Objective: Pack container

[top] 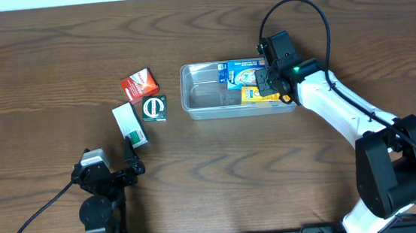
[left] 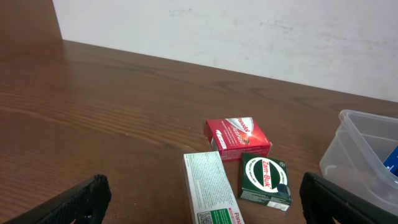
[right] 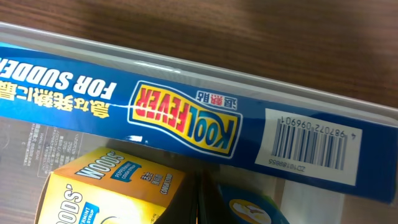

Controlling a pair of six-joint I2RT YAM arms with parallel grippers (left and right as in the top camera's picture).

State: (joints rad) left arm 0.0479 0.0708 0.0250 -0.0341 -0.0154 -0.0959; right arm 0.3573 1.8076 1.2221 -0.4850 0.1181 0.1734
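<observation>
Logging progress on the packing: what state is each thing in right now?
Container: lidless, partly filled.
Blue box: inside the container.
Yellow box: inside the container.
Red box: on the table, unpacked.
Green box: on the table, unpacked.
White box: on the table, unpacked.
Left claw: open, empty.
Right claw: shut, over the container.

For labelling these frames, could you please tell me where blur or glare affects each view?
Overhead: sharp, evenly lit, pale sheen inside the container. Left wrist: red box crisp, its own fingers dark and soft at the bottom corners. Right wrist: blue box print legible, faint glare streak.
</observation>
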